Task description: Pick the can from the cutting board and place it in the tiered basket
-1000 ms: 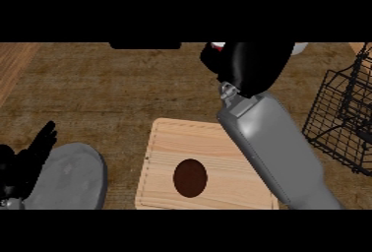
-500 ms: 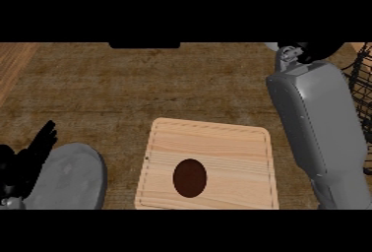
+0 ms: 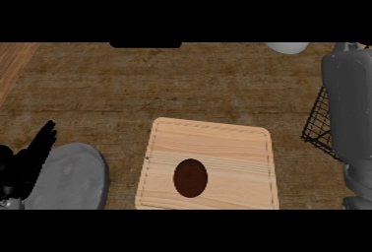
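A light wooden cutting board [image 3: 232, 147] lies at the middle front of the counter. On it sits only a dark brown oval [image 3: 190, 177]; no can stands there. The black wire tiered basket [image 3: 320, 129] shows at the right edge, mostly hidden behind my right forearm [image 3: 350, 113]. That forearm runs up the right side, and its hand is cut off past the top edge. A pale rounded shape [image 3: 288, 47] peeks in at the top right; I cannot tell what it is. My left hand [image 3: 27, 160] rests open at the lower left, fingers up.
A flat grey plate or mat lies beside the board's left side. A dark flat object [image 3: 145, 45] sits at the top edge. A lighter wooden strip [image 3: 13, 66] borders the brown counter at the far left.
My right arm has swung from over the board to the right, across the basket, and its hand has left the view at the top. The left hand has not moved.
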Tool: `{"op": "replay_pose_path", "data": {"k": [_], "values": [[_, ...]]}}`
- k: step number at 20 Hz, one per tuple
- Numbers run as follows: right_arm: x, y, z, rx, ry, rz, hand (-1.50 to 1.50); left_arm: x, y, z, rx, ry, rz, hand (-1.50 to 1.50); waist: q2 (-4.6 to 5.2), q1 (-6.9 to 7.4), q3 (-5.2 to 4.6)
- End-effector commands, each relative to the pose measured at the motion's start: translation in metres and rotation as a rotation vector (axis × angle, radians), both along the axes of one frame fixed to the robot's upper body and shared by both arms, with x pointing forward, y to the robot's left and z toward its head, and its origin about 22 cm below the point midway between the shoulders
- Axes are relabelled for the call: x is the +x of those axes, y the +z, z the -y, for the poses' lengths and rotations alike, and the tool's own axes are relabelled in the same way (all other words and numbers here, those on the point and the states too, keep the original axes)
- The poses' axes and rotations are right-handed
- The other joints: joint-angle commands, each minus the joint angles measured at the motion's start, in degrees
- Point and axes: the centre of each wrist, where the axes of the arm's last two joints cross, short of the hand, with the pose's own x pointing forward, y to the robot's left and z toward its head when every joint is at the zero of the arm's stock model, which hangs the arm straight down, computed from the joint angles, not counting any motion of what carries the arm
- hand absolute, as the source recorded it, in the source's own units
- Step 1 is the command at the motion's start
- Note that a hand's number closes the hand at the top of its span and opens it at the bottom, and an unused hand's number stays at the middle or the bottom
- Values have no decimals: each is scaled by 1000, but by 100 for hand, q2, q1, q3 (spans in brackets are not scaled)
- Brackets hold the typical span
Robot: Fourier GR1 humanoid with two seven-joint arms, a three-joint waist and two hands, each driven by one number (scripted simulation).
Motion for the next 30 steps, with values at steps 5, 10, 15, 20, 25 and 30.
{"op": "replay_pose_path", "data": {"k": [5,10,15,20,25,30], "values": [[28,-11,55,47,1,43,150,-2,-20,2,-27,6,-49,0,33,20,-38],[19,-2,109,-434,-164,-364,150,-6,-4,-1,-24,5,-47,0,16,2,-46],[23,16,116,-580,-120,-505,150,7,-13,-3,-7,3,-22,0,37,-25,-48],[17,26,131,-598,-75,-496,150,7,0,-8,-13,-2,-40,0,3,-26,-38],[21,32,132,-658,-75,-606,150,-3,-10,-9,-28,14,-47,0,12,13,-39],[19,41,145,-495,-70,-686,150,4,-9,4,-23,-12,-44,0,1,-19,-38]]}}
